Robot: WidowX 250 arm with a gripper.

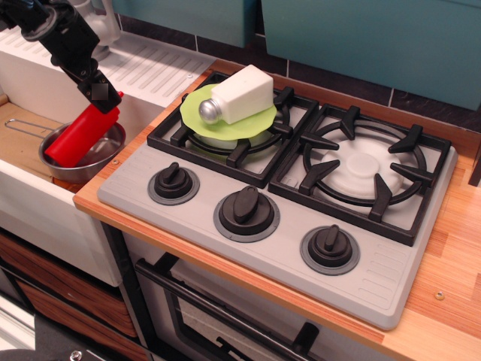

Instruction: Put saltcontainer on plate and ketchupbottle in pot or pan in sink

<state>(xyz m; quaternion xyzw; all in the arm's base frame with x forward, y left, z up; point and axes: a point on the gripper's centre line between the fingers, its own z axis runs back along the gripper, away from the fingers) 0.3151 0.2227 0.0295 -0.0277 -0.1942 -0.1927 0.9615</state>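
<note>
The gripper (99, 96) is at the nozzle end of the ketchupbottle (80, 136), whose base is in the pot (107, 148); whether it has let go cannot be told. Once it has, the gripper needs to move away; the saltcontainer (237, 94) is lying on the plate (197, 113)

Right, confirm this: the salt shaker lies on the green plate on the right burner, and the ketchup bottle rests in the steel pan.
Wrong burner. The camera view shows the salt shaker lying on the green plate on the left burner, not the right. The ketchup bottle does rest in the steel pan.

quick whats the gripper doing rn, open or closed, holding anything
Gripper: at the nozzle end of the ketchupbottle, which lies tilted in the pot; whether it is open or shut, or holding the bottle, cannot be told.
</note>
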